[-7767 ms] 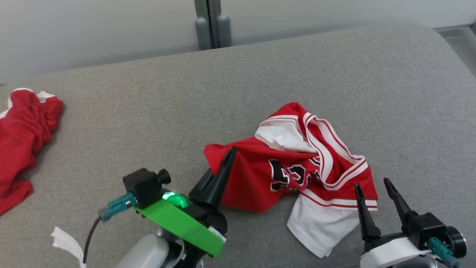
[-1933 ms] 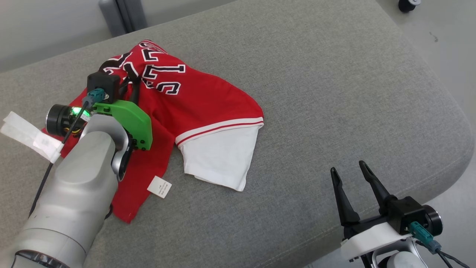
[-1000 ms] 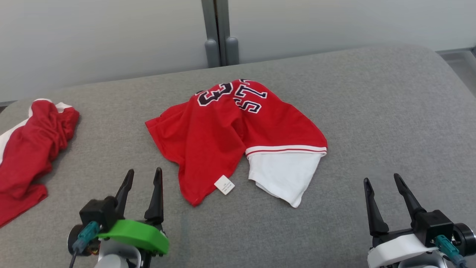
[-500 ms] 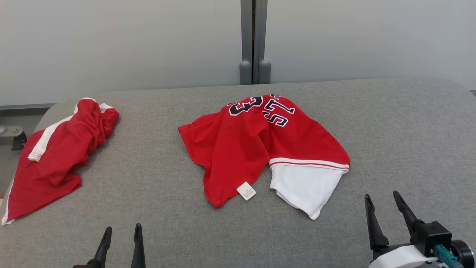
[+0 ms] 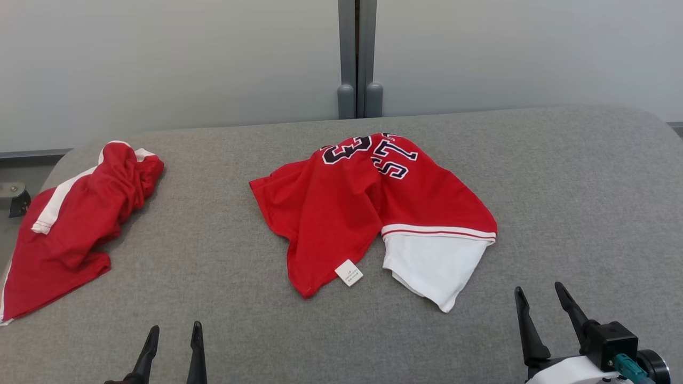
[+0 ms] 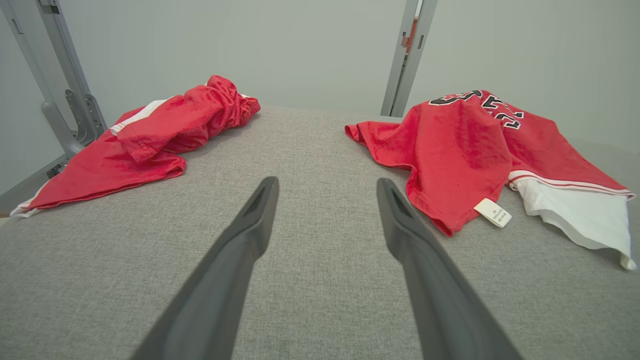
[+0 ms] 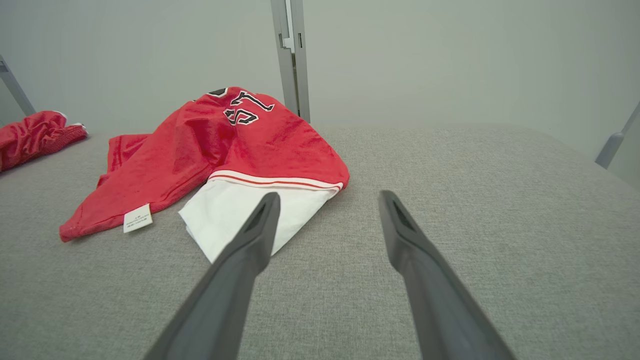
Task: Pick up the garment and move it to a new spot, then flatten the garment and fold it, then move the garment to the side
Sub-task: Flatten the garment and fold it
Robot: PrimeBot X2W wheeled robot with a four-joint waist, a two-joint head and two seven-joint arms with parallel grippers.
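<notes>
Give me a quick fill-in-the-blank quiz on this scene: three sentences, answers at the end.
1. The jersey lies on a ____-coloured surface.
2. The left gripper and right gripper both stand ____, holding nothing.
3. In the head view, the other garment lies to the jersey's ____.
Answers: grey; open; left.

You have the rumpled red-and-white cloth jersey [image 5: 368, 208] lying on the broad grey fabric-covered surface [image 5: 560, 186], about midway across it. Well to the left of the jersey, a second crumpled red cloth garment [image 5: 74, 213] lies at the surface's edge. Behind the jersey stands the grey metal upright post [image 5: 356, 53]. Nearer you than the jersey, your left gripper [image 5: 176, 326] sits off to its left and your right gripper [image 5: 538, 288] just off its right corner, both apart from it.
</notes>
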